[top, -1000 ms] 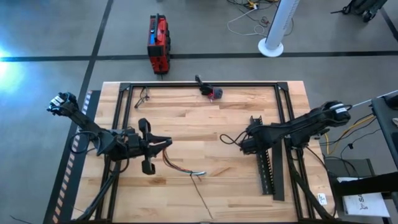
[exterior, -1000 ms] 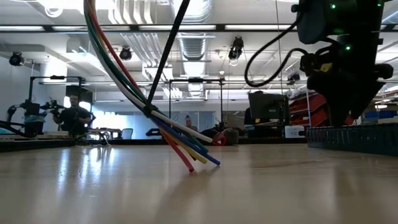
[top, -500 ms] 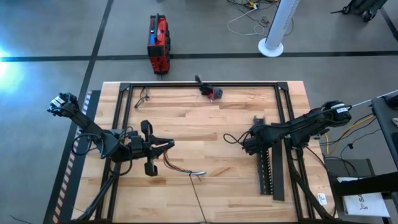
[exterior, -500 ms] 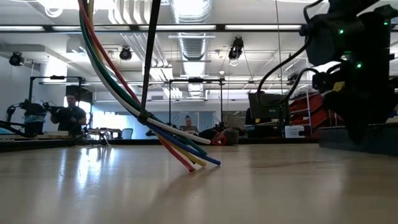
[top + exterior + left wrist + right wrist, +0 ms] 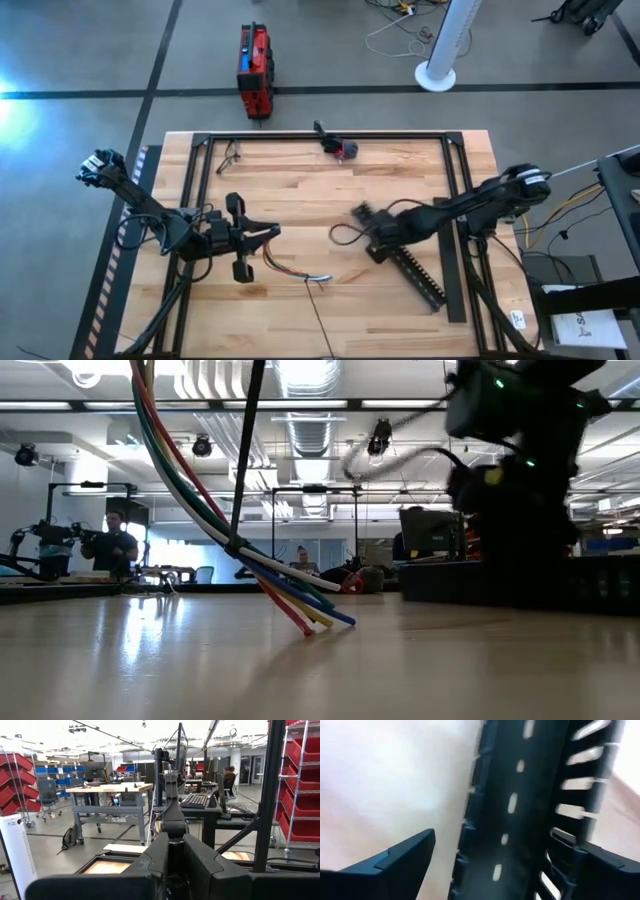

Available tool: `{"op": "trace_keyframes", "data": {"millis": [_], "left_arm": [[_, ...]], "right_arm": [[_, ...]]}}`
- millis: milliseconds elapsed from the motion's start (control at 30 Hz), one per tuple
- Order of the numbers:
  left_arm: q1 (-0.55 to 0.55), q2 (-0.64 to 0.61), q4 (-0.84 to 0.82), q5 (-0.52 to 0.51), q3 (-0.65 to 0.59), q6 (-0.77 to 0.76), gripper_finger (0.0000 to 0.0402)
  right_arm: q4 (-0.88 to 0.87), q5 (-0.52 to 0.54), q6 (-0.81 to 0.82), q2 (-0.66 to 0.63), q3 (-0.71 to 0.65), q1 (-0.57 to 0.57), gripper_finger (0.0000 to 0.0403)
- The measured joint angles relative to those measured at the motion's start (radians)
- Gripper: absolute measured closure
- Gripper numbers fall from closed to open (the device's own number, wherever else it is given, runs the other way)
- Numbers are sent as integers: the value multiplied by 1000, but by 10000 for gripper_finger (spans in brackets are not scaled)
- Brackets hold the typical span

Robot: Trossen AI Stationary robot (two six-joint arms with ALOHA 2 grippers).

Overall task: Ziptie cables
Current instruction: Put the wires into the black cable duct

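1. Wooden butcher-block planks are making up the worktop (image 5: 320, 180), and a black metal frame (image 5: 330, 136) is running around its edge.
2. Coloured cables (image 5: 285, 270) in orange, blue, green and red are hanging from the left end effector (image 5: 262, 238), which is pressed together and pinching them at the worktop's left-centre; their free ends are lying on the wood towards the near edge.
3. In the low view, the cables (image 5: 270, 575) are sweeping down in a curve, their tips touching the wood, with a thin black strand crossing them.
4. Spread wide, the right end effector (image 5: 362, 215) is sitting right of centre, its blurred fingers (image 5: 395, 862) straddling a long black slotted cable duct (image 5: 410, 275) that is lying diagonally on the worktop.
5. The duct (image 5: 520, 810) is looking rigid and plastic, with rows of slots and comb-like teeth along its side.
6. A small red-and-grey tool (image 5: 340, 148) is resting near the far rail, well apart from both arms.
7. On the floor beyond the worktop, a red and black case (image 5: 253, 68) and a white post on a round base (image 5: 440, 50) are standing.
8. No writing is proving readable.
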Motion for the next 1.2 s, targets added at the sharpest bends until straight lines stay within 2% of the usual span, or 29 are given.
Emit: {"op": "trace_keyframes", "data": {"millis": [167, 400, 600, 700, 900, 1033, 1200], "left_arm": [[3, 0, 1, 0, 0, 2, 373], [3, -7, 4, 0, 4, 4, 373], [3, -10, 3, 0, 18, 28, 373], [1, -10, 3, 0, 20, 28, 373], [-1, -10, 0, 0, 20, 25, 373], [-1, -10, 0, -1, 20, 25, 373], [-1, -10, -11, -1, 20, 24, 373]], "right_arm": [[71, -14, -212, 174, 135, 0, 39], [88, -16, -507, 458, 480, 8, 39], [100, -30, -766, 638, 776, 6, 39], [103, -29, -853, 697, 871, 6, 39], [102, -19, -914, 727, 940, 6, 39], [77, -14, -921, 688, 941, 6, 39], [-80, -14, -881, 662, 934, 2, 39]]}}
